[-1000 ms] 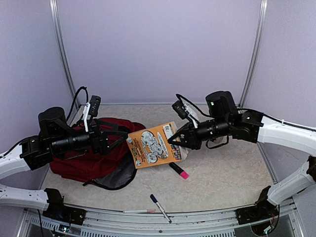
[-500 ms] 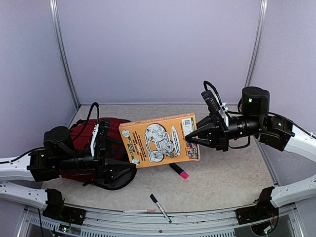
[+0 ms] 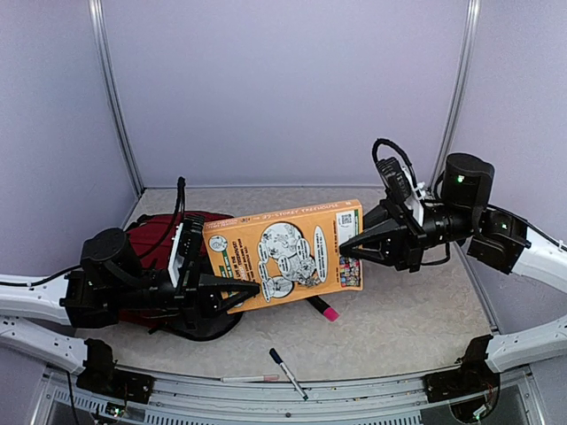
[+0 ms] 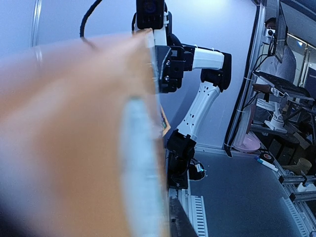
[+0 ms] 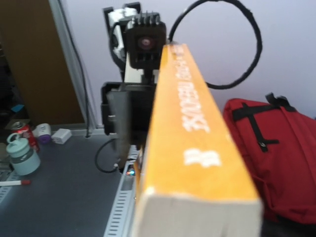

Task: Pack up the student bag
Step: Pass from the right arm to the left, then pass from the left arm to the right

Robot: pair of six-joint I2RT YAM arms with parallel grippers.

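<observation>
An orange book [image 3: 283, 252] hangs above the table, cover facing the top camera, held at both ends. My right gripper [image 3: 345, 246] is shut on its right edge. My left gripper [image 3: 244, 292] is closed on its lower left corner. In the right wrist view the book's spine [image 5: 197, 148] fills the middle and hides my own fingers. In the left wrist view the book [image 4: 74, 138] is a blur on the left, with one dark finger [image 4: 183, 217] beside it. The student bag [image 3: 158, 239], dark red, lies on the table's left side behind the left arm, and it also shows in the right wrist view [image 5: 281, 158].
A black marker with a pink cap [image 3: 321, 307] lies on the table under the book. A dark pen [image 3: 287, 372] and a thin pale pen [image 3: 250, 378] lie near the front rail. The left arm [image 3: 115, 283] stretches across the bag.
The right arm has lifted the book up and to the right and levelled it. The left arm has moved nearer the front rail, and its gripper has closed on the book's lower left corner.
</observation>
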